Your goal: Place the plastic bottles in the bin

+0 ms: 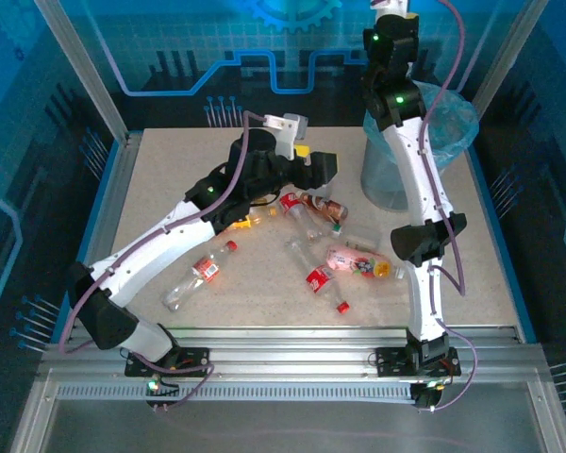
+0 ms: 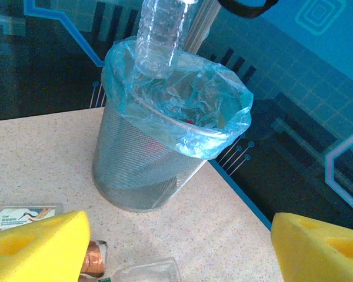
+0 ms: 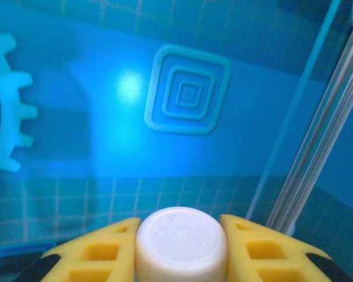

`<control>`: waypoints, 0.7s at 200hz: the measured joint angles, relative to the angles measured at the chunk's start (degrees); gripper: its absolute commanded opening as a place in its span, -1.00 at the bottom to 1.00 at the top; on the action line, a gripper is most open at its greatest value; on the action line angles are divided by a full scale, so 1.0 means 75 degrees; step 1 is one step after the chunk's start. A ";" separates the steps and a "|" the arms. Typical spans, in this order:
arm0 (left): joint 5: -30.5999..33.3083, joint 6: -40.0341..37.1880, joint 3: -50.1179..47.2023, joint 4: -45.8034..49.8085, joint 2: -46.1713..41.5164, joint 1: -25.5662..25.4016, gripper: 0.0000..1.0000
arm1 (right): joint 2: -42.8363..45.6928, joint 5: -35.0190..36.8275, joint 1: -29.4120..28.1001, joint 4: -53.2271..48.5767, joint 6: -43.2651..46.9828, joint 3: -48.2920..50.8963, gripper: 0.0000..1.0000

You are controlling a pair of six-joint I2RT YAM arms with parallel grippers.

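Left arm reaches high above the speckled beige counter (image 1: 170,170). The left gripper (image 1: 321,168) hangs over loose plastic bottles (image 1: 313,247), jaws wide apart and empty. Right arm stands upright; the right gripper (image 3: 181,247) clamps the white cap (image 3: 181,238) of a clear ribbed plastic bottle (image 2: 159,35) hanging over the round grey mesh bin (image 2: 141,170). Bin contents are indistinct.

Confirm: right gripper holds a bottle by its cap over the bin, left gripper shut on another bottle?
No. The left gripper is open and empty, as the left wrist view shows. The right gripper does hold the bottle over the bin.
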State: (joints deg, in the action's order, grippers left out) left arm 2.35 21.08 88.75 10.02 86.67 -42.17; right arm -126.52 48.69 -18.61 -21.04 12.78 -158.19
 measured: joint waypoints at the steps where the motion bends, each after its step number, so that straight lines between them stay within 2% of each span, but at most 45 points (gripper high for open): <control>1: 0.0003 0.0000 -0.0003 0.0003 0.0000 0.0000 0.63 | 0.0000 0.0000 0.0000 -0.0015 -0.0009 0.0006 -0.94; 41: 0.0128 0.0152 -0.0204 0.0064 0.0003 0.0000 0.64 | -0.0006 -0.0009 0.0000 -0.0845 -0.0519 0.0463 -0.83; 59: 0.0152 0.0192 -0.0210 0.0117 0.0006 0.0000 0.65 | -0.0003 -0.0009 0.0000 -0.1105 -0.0758 0.0842 -0.45; 75: 0.0169 0.0192 -0.0210 0.0122 0.0006 0.0000 0.66 | 0.0023 -0.0012 0.0009 -0.1291 -0.0935 0.1276 -0.39; 91: 0.0169 0.0192 -0.0210 0.0169 0.0006 0.0000 0.67 | 0.0047 -0.0020 0.0017 -0.1405 -0.1064 0.1690 -0.11; 140: 0.0166 0.0192 -0.0210 0.0309 0.0006 0.0000 0.68 | 0.0157 -0.0149 0.0093 -0.1705 -0.1518 0.2151 0.18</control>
State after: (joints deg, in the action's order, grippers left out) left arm 3.60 22.52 87.18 12.34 86.72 -42.17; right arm -125.34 47.57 -17.91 -33.82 1.39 -142.06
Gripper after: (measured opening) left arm 0.840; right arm 0.562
